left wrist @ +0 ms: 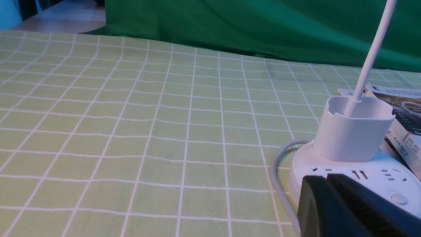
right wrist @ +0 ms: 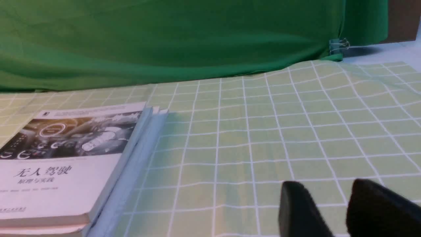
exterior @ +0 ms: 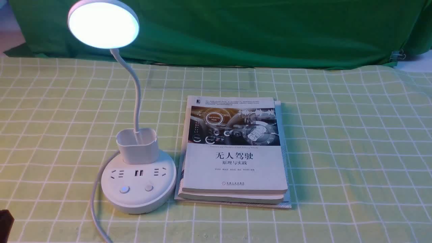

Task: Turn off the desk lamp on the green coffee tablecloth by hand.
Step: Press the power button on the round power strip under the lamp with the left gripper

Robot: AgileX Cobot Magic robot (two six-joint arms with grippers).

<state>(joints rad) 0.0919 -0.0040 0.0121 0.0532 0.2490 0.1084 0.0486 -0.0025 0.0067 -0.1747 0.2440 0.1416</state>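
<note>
The desk lamp stands on the green coffee tablecloth (exterior: 337, 135), left of centre. Its round head (exterior: 103, 23) glows. Its round base (exterior: 138, 189) has sockets and two buttons: the left button (exterior: 124, 189) glows blue, the right button (exterior: 149, 187) is unlit. In the left wrist view my left gripper (left wrist: 327, 177) is shut and empty, with the base (left wrist: 361, 168) and the cup-shaped holder (left wrist: 353, 128) just beyond it. In the front view only a dark tip (exterior: 5, 222) shows at the bottom left corner, apart from the lamp. My right gripper (right wrist: 324, 186) is open and empty over bare cloth.
Stacked books (exterior: 233, 155) lie right beside the lamp base and show in the right wrist view (right wrist: 65, 171). The lamp's white cord (exterior: 96, 202) runs off the front edge. A plain dark green cloth (exterior: 270, 30) hangs along the back, held by a clip (exterior: 398, 55).
</note>
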